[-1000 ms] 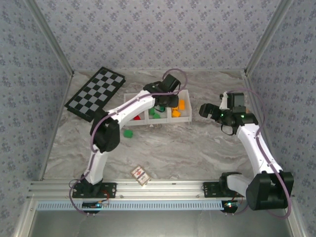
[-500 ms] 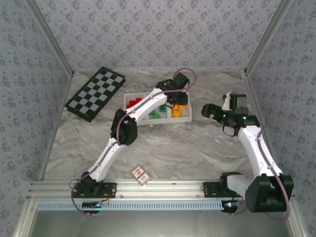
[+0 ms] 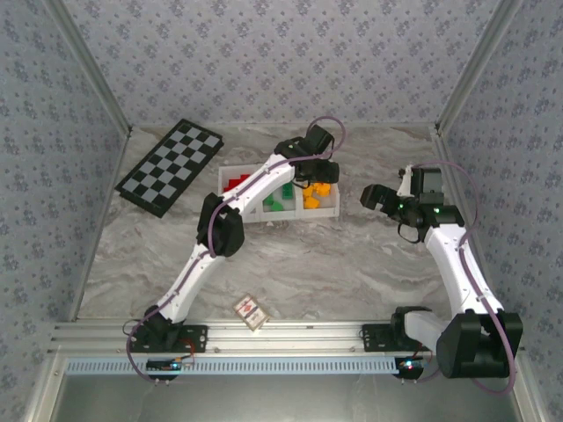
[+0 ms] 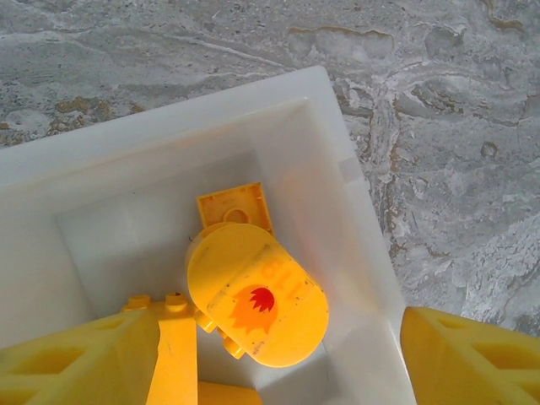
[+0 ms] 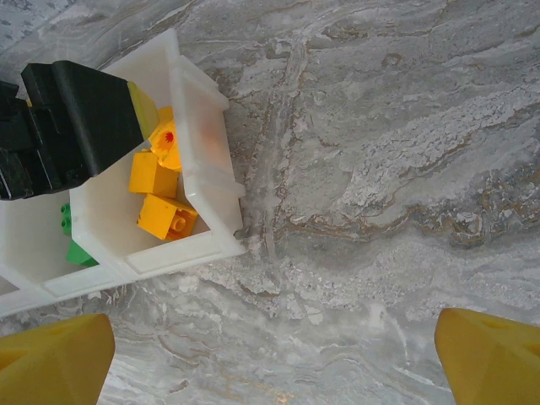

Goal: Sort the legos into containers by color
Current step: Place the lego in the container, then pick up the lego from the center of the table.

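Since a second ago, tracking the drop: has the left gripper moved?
Yes. The left gripper shifted right along the white tray, and is now over the right compartment.

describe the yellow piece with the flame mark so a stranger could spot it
Right of the checkerboard lies a white tray of three compartments; look in its right-end one, holding the yellow bricks. Pick the rounded piece on top, with a red flame mark; its neighbours are square-edged.
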Controlling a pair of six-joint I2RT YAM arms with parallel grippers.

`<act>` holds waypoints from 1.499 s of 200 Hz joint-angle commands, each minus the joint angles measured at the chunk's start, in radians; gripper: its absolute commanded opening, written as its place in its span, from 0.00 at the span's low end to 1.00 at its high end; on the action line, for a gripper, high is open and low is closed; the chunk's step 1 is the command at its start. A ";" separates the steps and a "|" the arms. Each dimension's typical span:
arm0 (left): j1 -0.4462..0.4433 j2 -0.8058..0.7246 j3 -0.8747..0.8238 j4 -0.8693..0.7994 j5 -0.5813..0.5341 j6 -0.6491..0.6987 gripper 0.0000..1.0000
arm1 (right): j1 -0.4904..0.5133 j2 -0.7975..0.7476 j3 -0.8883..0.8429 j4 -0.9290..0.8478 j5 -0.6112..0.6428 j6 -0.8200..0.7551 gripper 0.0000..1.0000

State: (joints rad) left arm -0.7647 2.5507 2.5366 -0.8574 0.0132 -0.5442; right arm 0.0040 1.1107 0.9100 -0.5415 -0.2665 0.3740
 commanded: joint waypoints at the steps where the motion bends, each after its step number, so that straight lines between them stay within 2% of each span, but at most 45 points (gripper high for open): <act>1: 0.001 -0.072 0.039 0.018 0.037 0.046 0.78 | -0.017 -0.007 0.026 -0.030 0.010 0.005 1.00; 32: -0.018 -0.123 0.096 -0.034 0.033 0.135 0.86 | -0.059 -0.113 0.054 -0.117 0.018 -0.005 1.00; 60: -0.034 -0.223 0.062 -0.120 -0.068 0.215 0.99 | -0.085 -0.237 0.046 -0.167 0.056 -0.024 1.00; 68: -0.037 -0.266 0.014 -0.131 -0.101 0.231 1.00 | -0.088 -0.265 0.036 -0.174 0.068 -0.028 1.00; 85: -0.044 -0.399 -0.172 -0.108 -0.185 0.246 1.00 | -0.088 -0.309 0.005 -0.176 0.073 -0.026 1.00; 102: -0.043 -0.579 -0.458 -0.017 -0.236 0.241 1.00 | -0.090 -0.334 -0.031 -0.176 0.073 -0.026 1.00; 131: -0.026 -0.862 -0.883 0.105 -0.268 0.226 1.00 | -0.094 -0.347 -0.080 -0.173 0.059 -0.011 1.00; 169: 0.013 -1.113 -1.252 0.101 -0.340 0.175 1.00 | -0.096 -0.344 -0.095 -0.162 0.042 0.003 1.00; 198: 0.082 -1.253 -1.457 0.106 -0.303 0.109 1.00 | -0.095 -0.357 -0.100 -0.167 0.041 0.000 1.00; 234: 0.121 -1.289 -1.557 0.128 -0.268 0.095 1.00 | -0.095 -0.360 -0.128 -0.144 0.036 0.009 1.00; 274: 0.147 -1.188 -1.571 0.170 -0.230 0.112 0.99 | -0.095 -0.356 -0.130 -0.156 0.036 0.008 1.00; 300: 0.186 -1.105 -1.585 0.207 -0.175 0.127 0.93 | -0.097 -0.354 -0.130 -0.154 0.042 0.009 1.00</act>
State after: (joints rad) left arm -0.6117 1.3849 0.9710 -0.6991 -0.2211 -0.4286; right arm -0.0856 0.7570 0.7876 -0.6857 -0.2211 0.3767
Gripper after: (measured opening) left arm 0.953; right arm 0.996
